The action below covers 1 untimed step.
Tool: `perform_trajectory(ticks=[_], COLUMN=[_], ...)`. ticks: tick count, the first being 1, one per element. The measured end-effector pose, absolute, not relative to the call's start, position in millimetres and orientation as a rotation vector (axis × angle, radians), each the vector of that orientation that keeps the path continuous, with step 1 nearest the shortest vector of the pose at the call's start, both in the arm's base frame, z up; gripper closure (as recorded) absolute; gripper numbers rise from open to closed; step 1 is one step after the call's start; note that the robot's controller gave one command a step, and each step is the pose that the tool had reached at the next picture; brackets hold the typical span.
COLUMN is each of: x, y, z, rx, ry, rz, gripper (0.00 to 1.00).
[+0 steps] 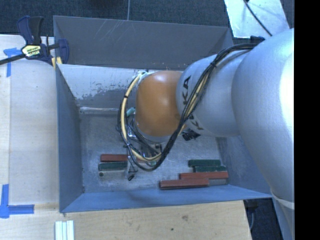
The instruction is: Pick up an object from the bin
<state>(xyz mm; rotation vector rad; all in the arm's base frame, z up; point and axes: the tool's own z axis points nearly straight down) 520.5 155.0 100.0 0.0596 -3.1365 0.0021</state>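
Note:
My gripper [131, 172] hangs low over the bin floor, left of the middle, mostly hidden under the arm's orange cover and cables. Its tip is right beside the right ends of two small flat bars that lie side by side. One is a red-brown bar [113, 158]. The other is a dark green bar [112, 166], just in front of it. I cannot see whether the tip touches either bar.
At the front right of the bin lies a group of flat bars: a green bar [204, 163], a red bar [205, 175] and a longer brown bar [183, 184]. The big arm covers the bin's right side and middle.

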Motion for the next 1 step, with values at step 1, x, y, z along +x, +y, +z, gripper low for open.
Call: perform_trajectory(ticks=[1], x=[534.3], y=[134.2], z=[68.6], rx=[-0.028], ry=[-3.134], rz=[0.004], gripper=[0.0])
